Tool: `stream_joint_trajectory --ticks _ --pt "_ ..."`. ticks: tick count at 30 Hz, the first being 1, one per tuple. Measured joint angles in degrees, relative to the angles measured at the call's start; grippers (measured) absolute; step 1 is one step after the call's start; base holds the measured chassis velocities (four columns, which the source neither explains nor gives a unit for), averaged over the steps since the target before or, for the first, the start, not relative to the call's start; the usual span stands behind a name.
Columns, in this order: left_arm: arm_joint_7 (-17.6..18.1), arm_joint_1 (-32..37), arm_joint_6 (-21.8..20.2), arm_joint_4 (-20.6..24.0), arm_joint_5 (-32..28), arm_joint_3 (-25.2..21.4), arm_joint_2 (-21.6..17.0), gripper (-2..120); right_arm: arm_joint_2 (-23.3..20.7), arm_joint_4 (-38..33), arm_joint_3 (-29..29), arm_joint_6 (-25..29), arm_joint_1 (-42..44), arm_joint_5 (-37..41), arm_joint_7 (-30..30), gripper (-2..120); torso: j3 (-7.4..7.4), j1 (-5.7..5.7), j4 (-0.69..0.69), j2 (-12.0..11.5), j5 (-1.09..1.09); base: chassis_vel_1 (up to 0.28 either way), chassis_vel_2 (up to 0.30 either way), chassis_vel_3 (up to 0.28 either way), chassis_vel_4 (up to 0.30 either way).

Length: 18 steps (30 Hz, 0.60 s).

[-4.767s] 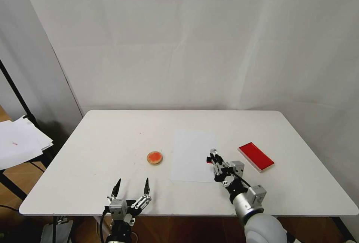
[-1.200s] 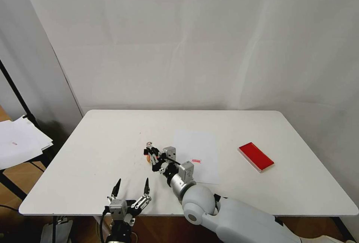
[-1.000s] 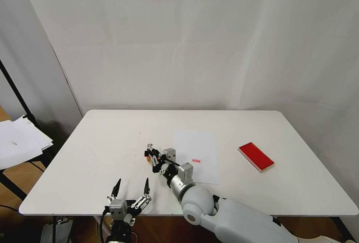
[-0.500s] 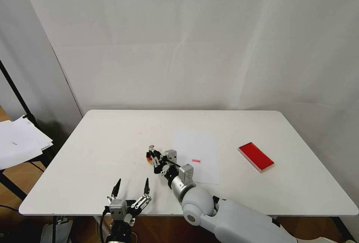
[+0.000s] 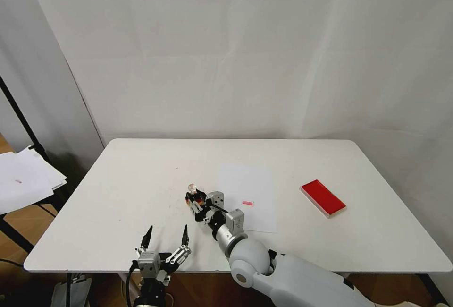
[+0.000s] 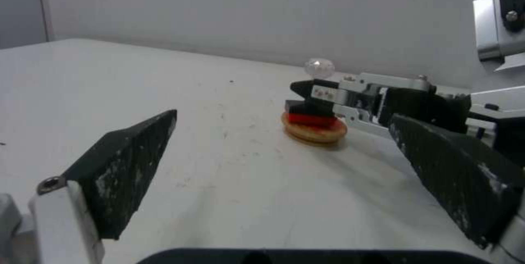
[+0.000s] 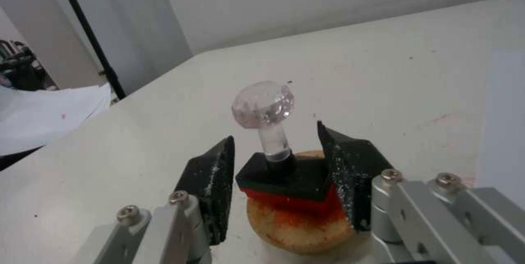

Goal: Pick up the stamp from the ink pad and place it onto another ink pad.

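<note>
A: The stamp is down on the round ink pad, black base flat on the orange centre, clear knob upright.

B: And the right gripper? Its 2 fingers sit either side of the base. I see a sliver of gap on one side and the other looks close or touching, so the hold looks to be loosening rather than clamped.

A: Agreed, this looks like the release step. The rectangular red pad sits bare, well apart on the right, past the paper sheet with its small red print.

B: The left gripper is parked at the table's near edge, fingers spread, holding nothing.

A: The next move calls for widening the jaws fully, then backing off without clipping the knob or dragging the little pad.
</note>
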State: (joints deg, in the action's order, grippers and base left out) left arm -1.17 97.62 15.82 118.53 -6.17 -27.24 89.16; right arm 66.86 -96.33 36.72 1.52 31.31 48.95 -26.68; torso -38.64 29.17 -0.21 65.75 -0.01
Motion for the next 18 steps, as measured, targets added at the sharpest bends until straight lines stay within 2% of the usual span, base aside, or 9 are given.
stream_joint_trajectory --ticks 4,5,12,15,18 --pt "0.0 0.0 0.0 0.0 0.0 0.0 0.0 102 0.08 -0.15 0.02 0.0 0.0 0.01 -0.36 62 0.0 0.0 0.0 0.0 0.0 0.0 0.0 0.0 0.0" --pt "0.0 0.0 0.0 0.0 0.0 0.0 0.0 102 0.08 -0.15 0.02 0.0 0.0 0.01 -0.36 62 0.0 0.0 0.0 0.0 0.0 0.0 0.0 0.0 0.0" --pt "0.0 0.0 0.0 0.0 0.0 0.0 0.0 102 0.14 -0.22 0.03 -0.03 -0.09 0.07 -0.64 89 0.0 0.0 0.0 0.0 0.0 0.0 0.0 0.0 0.0" --pt "0.0 0.0 0.0 0.0 0.0 0.0 0.0 102 0.01 -0.47 0.0 -0.07 -0.09 0.08 -0.72 99 0.0 0.0 0.0 0.0 0.0 0.0 0.0 0.0 0.0" --pt "0.0 0.0 0.0 0.0 0.0 0.0 0.0 102 -0.37 -1.16 -0.37 -0.31 -0.05 0.08 -0.97 100 0.0 0.0 0.01 0.0 0.01 0.0 0.0 0.0 0.0"
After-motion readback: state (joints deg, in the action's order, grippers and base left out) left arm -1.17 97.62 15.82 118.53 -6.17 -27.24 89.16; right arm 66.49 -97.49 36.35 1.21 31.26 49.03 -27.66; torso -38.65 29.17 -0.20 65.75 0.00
